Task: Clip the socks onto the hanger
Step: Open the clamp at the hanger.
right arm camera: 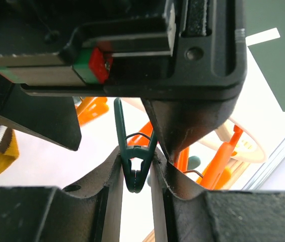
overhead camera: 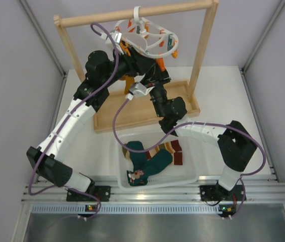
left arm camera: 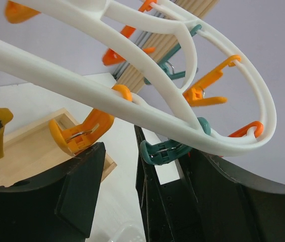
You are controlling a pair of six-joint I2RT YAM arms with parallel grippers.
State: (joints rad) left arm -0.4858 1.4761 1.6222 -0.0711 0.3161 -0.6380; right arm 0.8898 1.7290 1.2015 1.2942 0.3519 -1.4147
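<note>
Socks (overhead camera: 150, 160) lie in white bin (overhead camera: 192, 171), near centre; hanger (left arm camera: 132, 108) hangs on far wooden rail (overhead camera: 132, 15); right gripper (right arm camera: 135, 176) pinches teal clip (right arm camera: 132, 162); left gripper (left arm camera: 117, 156) gapes wide beneath hanger.

Hanger (left arm camera: 57, 75): smooth, glossy white plastic. Teal clip (right arm camera: 134, 169) and orange clip (left arm camera: 79, 133): shiny plastic with thin metal wire springs. Frame (overhead camera: 82, 18): pale matt wood, grained. Socks (overhead camera: 150, 161): soft knitted cloth. Bin (overhead camera: 118, 166): smooth translucent plastic. Table (overhead camera: 223, 101): matt white.
</note>
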